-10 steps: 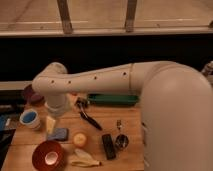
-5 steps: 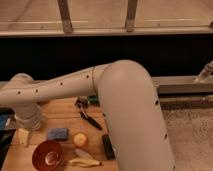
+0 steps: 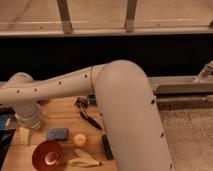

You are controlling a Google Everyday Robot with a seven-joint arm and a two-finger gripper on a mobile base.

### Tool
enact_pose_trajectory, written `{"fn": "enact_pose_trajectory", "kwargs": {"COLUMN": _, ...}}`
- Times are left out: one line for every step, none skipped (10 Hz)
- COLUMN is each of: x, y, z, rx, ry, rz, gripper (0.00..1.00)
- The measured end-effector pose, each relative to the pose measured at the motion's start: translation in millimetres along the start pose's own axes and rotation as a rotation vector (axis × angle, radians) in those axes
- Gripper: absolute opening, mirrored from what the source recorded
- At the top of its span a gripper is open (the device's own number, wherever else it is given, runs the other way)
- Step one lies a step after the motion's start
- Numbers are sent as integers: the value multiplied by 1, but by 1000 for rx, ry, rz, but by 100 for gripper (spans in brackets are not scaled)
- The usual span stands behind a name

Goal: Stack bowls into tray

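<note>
The glossy red-orange bowl (image 3: pixel 47 155) sits upright on the wooden table (image 3: pixel 62 114) near its front left. The purple bowl is hidden or out of view. Only a sliver of the dark-green tray (image 3: pixel 91 99) shows under the arm at the table's back. My big white arm sweeps from the right across the table to the far left, and its wrist cylinder (image 3: pixel 28 116) hangs over the left edge. The gripper itself is just under the wrist, mostly hidden. Nothing is seen held.
A blue sponge-like block (image 3: pixel 57 133), a round yellow fruit (image 3: pixel 80 139) and a banana (image 3: pixel 85 161) lie beside the red bowl. Black tongs (image 3: pixel 90 120) and a black bar (image 3: pixel 107 146) lie mid-table. A dark object (image 3: pixel 6 142) sits at the left edge.
The arm has swung left across the table, and its wrist now hangs over the left edge. The objects on the table have not moved.
</note>
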Motion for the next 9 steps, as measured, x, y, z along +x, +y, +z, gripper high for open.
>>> {"fn": "enact_pose_trajectory", "kwargs": {"x": 11, "y": -4, "z": 5, "rx": -5, "ry": 12, "rz": 37, "gripper": 80}}
{"fn": "enact_pose_trajectory", "kwargs": {"x": 26, "y": -6, "z": 9, "rx": -13, "ry": 16, "rz": 81, "gripper": 80}}
{"fn": "enact_pose_trajectory", "kwargs": {"x": 44, "y": -7, "z": 15, "rx": -24, "ry": 16, "rz": 124, "gripper": 80}}
{"fn": "enact_pose_trajectory", "kwargs": {"x": 59, "y": -8, "z": 21, "rx": -37, "ry": 16, "rz": 164, "gripper": 80}}
{"fn": "enact_pose_trajectory", "kwargs": {"x": 72, "y": -9, "z": 31, "rx": -59, "ry": 5, "rz": 204, "gripper": 80}}
{"fn": "enact_pose_trajectory", "kwargs": {"x": 77, "y": -8, "z": 41, "rx": -82, "ry": -13, "rz": 229, "gripper": 80}}
{"fn": "enact_pose_trajectory", "kwargs": {"x": 79, "y": -7, "z": 49, "rx": -99, "ry": -26, "rz": 242, "gripper": 80}}
{"fn": "enact_pose_trajectory", "kwargs": {"x": 74, "y": -5, "z": 58, "rx": -122, "ry": -41, "rz": 250, "gripper": 80}}
{"fn": "enact_pose_trajectory", "kwargs": {"x": 69, "y": -4, "z": 66, "rx": -139, "ry": -45, "rz": 252, "gripper": 80}}
